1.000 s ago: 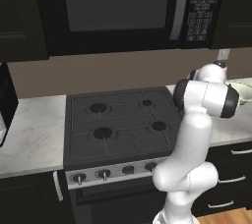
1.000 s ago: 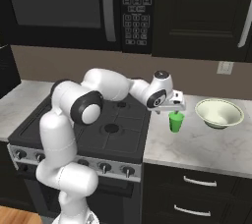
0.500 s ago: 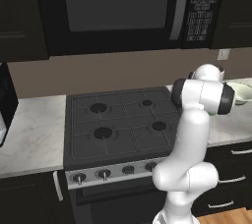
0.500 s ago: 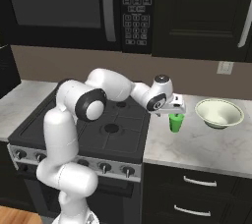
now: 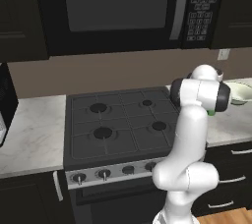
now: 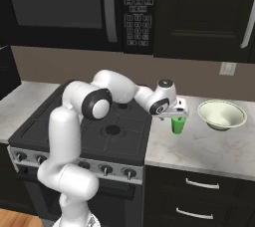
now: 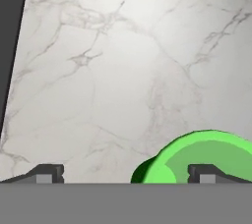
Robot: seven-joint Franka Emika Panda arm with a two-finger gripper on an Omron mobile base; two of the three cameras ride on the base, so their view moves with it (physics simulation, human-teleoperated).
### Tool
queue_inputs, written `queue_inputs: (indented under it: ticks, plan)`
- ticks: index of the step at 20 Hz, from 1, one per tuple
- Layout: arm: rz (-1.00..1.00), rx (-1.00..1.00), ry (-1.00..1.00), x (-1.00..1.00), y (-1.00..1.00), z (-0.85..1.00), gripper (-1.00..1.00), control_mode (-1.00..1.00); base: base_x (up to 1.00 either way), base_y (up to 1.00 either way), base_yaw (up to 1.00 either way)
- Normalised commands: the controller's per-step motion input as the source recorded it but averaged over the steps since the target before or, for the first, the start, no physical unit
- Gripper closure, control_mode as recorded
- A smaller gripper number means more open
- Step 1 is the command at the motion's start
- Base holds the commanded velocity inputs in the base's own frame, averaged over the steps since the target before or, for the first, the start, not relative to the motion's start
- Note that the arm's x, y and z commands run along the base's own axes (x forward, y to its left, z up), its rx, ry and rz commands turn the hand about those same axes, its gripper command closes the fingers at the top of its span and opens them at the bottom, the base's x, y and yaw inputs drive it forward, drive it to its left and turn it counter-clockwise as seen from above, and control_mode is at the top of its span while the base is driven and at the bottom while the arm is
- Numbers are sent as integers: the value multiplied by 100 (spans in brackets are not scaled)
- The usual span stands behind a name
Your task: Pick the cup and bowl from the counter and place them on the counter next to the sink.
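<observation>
The bright green cup (image 6: 177, 126) stands upright on the marbled counter (image 6: 199, 146), just right of the stovetop. My gripper (image 6: 178, 117) hangs open directly over it, fingers pointing down. In the hand view the cup (image 7: 206, 155) sits low and to the right. The right fingertip (image 7: 204, 174) is over its mouth and the left fingertip (image 7: 47, 174) is over bare stone, so the gripper (image 7: 125, 175) is centred left of the cup. The pale bowl (image 6: 222, 115) rests further right on the counter, apart from the cup; the bowl (image 5: 241, 93) also peeks past my arm. The sink is out of view.
A black gas stovetop (image 6: 99, 121) lies left of the cup, with knobs along its front. A microwave (image 6: 74, 7) and dark cabinets hang above. A wall outlet (image 6: 228, 68) sits behind the bowl. More marbled counter (image 5: 29, 134) runs left of the stove.
The hand has come down closer to the cup's rim, with the jaws still wide. Cup and bowl have not moved.
</observation>
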Motion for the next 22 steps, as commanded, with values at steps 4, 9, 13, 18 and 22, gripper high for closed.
queue_inputs:
  ticks: [4, 9, 13, 18, 22]
  plan:
    - [0, 0, 0, 2, -2, -12, -100, -100, 0, 0, 0]
    - [0, 0, 0, 0, 0, 0, 100, -100, 0, 0, 0]
    - [0, 0, 0, 0, 0, 0, 100, -100, 0, 0, 0]
    - [0, 0, 0, 0, 0, 0, 100, -100, 0, 0, 0]
    - [0, 0, 0, 0, 0, 0, 100, -100, 0, 0, 0]
